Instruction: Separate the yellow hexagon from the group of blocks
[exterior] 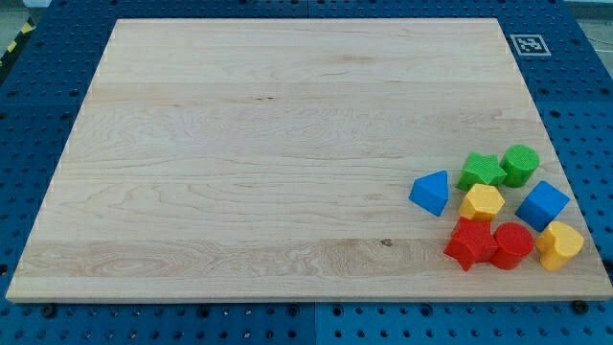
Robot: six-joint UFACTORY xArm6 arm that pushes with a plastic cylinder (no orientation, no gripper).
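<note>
Yellow hexagon (482, 202) sat packed in the near-right cluster — my tip was out of view.
It seemingly touched the green star (482, 171) and red star (468, 242) — blue triangle (430, 192) just left.

Bright even light, soft shadows, sharp pic.

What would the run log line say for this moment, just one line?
tip: not in view | yellow hexagon: in cluster, view's lower right, between blue triangle, green star, red star | separation: not done
</note>
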